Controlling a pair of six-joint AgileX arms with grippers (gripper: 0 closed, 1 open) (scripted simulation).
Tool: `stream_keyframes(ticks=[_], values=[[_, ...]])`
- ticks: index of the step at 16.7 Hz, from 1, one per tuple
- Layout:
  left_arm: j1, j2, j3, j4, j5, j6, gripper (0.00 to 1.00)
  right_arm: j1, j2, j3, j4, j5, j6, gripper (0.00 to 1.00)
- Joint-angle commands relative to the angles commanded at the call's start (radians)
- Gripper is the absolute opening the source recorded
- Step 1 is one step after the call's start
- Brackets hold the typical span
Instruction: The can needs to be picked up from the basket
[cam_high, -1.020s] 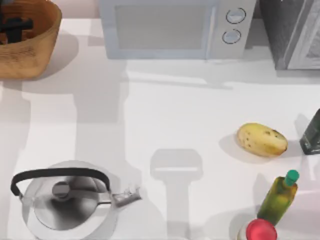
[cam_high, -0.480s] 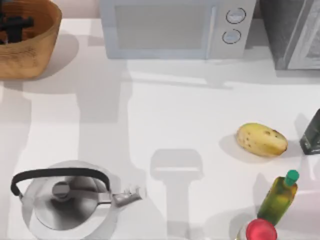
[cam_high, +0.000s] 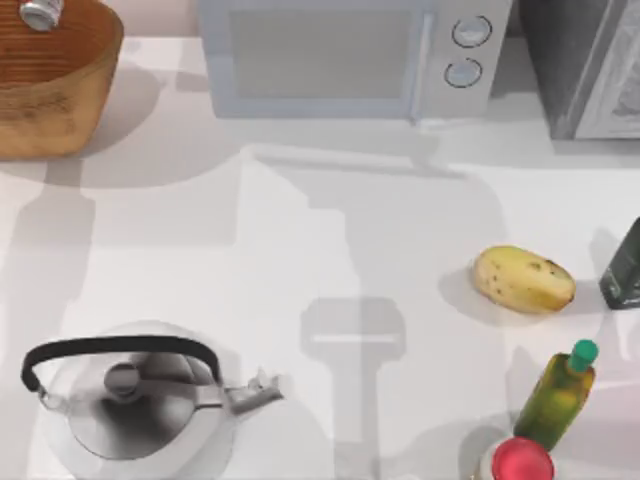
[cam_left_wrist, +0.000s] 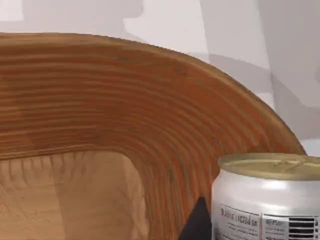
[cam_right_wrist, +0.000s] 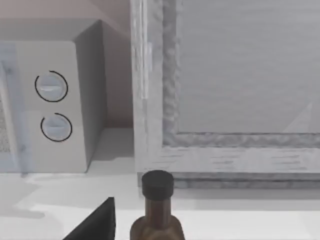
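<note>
The can (cam_high: 42, 12) is in our left gripper, being lifted out of the basket (cam_high: 60, 120), in front of its far inner wall in the top view. From above it's just a tiny pale-rimmed disc. The left wrist view adds the rest: tan-gold lid, silvery-white side, a printed label and a barcode, with the ribbed orange-brown wall curving behind it.

A dark bit of our left gripper (cam_left_wrist: 197, 227) sits right next to the can, holding it. We can't tell if our right gripper is open, closed or holding anything; it's well away from the basket, beside a brown bottle (cam_right_wrist: 157, 210) facing the microwave (cam_high: 350, 60) dials.

There's lots of bare table (cam_high: 330, 220) out from the basket's front edge. The kettle (cam_high: 130, 400) is well below it, and the potato (cam_high: 524, 279) is far off across the table.
</note>
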Motion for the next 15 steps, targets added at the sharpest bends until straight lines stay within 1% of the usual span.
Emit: stream_keyframes(ticks=[4,8,11,15], values=[[-0.056,-0.466,-0.467,0.199,0.020,-0.026,0.00,0.000,0.000,0.000,0.000,0.000,0.000,1.00],[-0.095,-0.979,-1.002,0.432,0.005,-0.044,0.00,0.000,0.000,0.000,0.000,0.000,0.000,1.00],[-0.105,-1.355,-1.403,0.610,-0.035,-0.054,0.00,0.000,0.000,0.000,0.000,0.000,0.000,1.00],[-0.096,-1.800,-1.885,0.830,-0.118,-0.062,0.00,0.000,0.000,0.000,0.000,0.000,0.000,1.00]])
